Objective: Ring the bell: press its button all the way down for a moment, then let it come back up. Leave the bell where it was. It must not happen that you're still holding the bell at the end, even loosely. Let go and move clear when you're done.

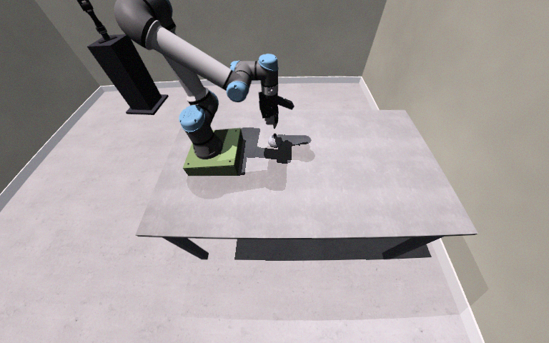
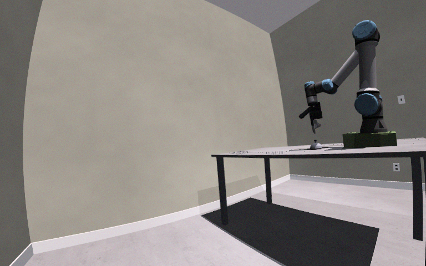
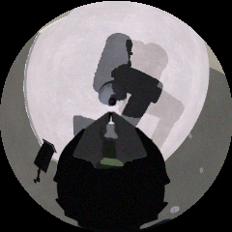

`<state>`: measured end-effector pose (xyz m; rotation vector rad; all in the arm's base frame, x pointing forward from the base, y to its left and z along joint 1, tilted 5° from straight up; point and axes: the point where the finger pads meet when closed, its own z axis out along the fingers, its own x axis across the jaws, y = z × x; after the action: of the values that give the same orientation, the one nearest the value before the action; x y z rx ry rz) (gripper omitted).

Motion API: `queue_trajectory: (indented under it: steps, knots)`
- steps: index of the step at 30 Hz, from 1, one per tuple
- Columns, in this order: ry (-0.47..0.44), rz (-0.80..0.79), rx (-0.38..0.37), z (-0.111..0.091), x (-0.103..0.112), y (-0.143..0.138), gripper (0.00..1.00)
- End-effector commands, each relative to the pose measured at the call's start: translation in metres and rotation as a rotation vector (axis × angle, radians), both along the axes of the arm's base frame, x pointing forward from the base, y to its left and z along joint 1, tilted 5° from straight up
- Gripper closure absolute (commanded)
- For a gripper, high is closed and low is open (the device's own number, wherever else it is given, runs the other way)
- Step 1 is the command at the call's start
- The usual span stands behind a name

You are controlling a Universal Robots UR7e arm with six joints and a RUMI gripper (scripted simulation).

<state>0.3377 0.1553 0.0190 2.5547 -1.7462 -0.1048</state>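
- Top view: the gripper (image 1: 274,119) is hanging above the bell (image 1: 273,140), which is sitting on the counter (image 1: 364,194) just beside the arm's green base (image 1: 232,167). The fingers are pressed together and holding nothing, making one blunt tip. To press well, I judge the tip should be coming straight down onto the button (image 1: 274,135), not the dome's slope, so the bell is not sliding.
- Exterior view: the gripper (image 2: 314,127) is pointing down with open air between it and the bell (image 2: 315,146). The button (image 2: 315,141) is standing up, seemingly unpressed.
- Wrist view: the fingers are lining up just below the bell (image 3: 109,93), which is looking like a small pale dome with a dark button (image 3: 112,101), partly in shadow.
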Motion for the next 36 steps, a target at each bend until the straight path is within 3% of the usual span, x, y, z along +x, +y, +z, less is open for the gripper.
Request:
queue_trajectory:
  steps: [1, 19, 36]
  knots:
    - [-0.001, 0.0, 0.0, -0.01, 0.0, 0.001, 1.0]
    - [-0.001, 0.0, 0.0, -0.032, -0.001, 0.002, 1.0]
    - [-0.001, 0.0, 0.0, -0.036, -0.001, 0.002, 1.0]
